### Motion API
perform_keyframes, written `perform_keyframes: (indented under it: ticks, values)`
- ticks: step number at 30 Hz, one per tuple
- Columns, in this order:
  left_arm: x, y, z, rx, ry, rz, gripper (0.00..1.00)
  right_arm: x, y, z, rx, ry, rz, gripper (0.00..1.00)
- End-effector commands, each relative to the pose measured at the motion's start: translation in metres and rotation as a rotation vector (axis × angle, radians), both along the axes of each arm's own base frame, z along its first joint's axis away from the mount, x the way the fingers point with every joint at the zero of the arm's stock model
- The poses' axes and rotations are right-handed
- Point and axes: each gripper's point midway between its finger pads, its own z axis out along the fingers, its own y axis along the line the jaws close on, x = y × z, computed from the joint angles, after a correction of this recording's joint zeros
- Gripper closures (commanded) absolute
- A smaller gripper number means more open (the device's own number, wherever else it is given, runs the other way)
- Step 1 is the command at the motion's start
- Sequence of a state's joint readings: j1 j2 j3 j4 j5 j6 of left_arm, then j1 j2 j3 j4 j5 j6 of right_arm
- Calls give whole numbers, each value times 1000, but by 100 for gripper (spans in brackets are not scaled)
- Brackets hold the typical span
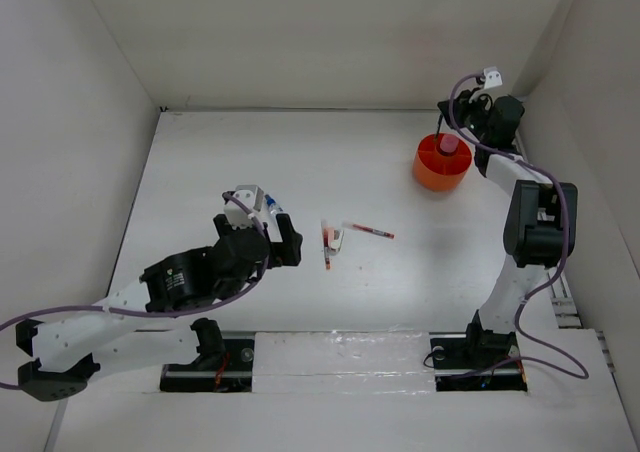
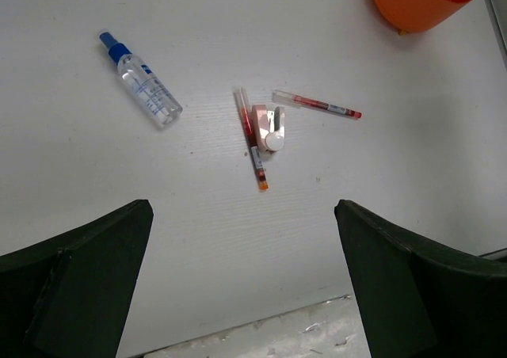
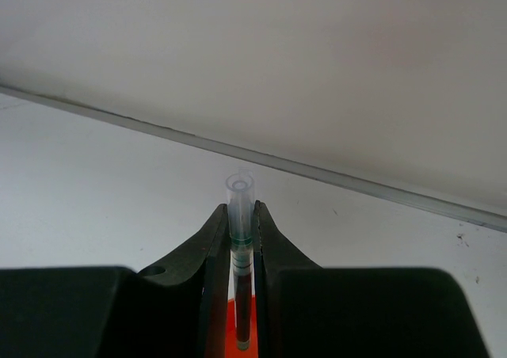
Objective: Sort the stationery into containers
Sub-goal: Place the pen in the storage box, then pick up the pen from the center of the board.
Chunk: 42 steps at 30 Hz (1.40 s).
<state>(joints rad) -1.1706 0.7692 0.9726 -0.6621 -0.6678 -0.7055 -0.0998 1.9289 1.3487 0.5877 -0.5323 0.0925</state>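
Note:
My right gripper (image 3: pixel 241 215) is shut on a thin green-banded pen (image 3: pixel 241 239), held upright over the round orange tub (image 3: pixel 230 330). From above, the right gripper (image 1: pixel 465 122) hangs over the tub (image 1: pixel 432 172), which holds a pink-capped tube (image 1: pixel 448 144). My left gripper (image 2: pixel 242 279) is open and empty above the table; its fingers (image 2: pixel 79 287) stand wide apart. Ahead of it lie a clear blue-capped tube (image 2: pixel 146 89), two red pens (image 2: pixel 251 136) (image 2: pixel 317 104) and a small pink-and-white piece (image 2: pixel 271 127). The eraser cube is out of view.
White walls close in the table on the left, back and right. The tub (image 2: pixel 424 1) stands at the far right, next to the right arm's upright link (image 1: pixel 535 222). The pens (image 1: pixel 326 244) (image 1: pixel 368 231) lie mid-table; the blue-capped tube (image 1: pixel 272 204) lies by my left gripper (image 1: pixel 284 234).

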Motion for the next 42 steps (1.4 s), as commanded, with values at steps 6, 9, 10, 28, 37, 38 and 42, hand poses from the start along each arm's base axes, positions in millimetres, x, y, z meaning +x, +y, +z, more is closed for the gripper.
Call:
perform_keyframes:
  ticks: [6,9,10,28,37,38,42]
  values:
    - [0,2,7,-31,-26,-2,0,-2,0,10,-22,-59,30,92]
    - [0,3,9,-39,-29,-2,0,-3,0,6,-21,-49,30,87]
    - [-1,3,9,-39,-29,-2,0,-5,2,1,-20,-40,39,84]
    - [-2,6,12,-56,-37,-2,0,-17,7,23,-27,-82,68,53]
    - [2,9,6,-30,-29,32,0,-39,18,88,-4,-164,36,38]
    - [3,8,4,-26,-26,46,0,-48,23,110,-5,-194,36,35]
    - [8,-4,-5,-9,11,55,0,-78,51,138,-3,-161,-4,0]
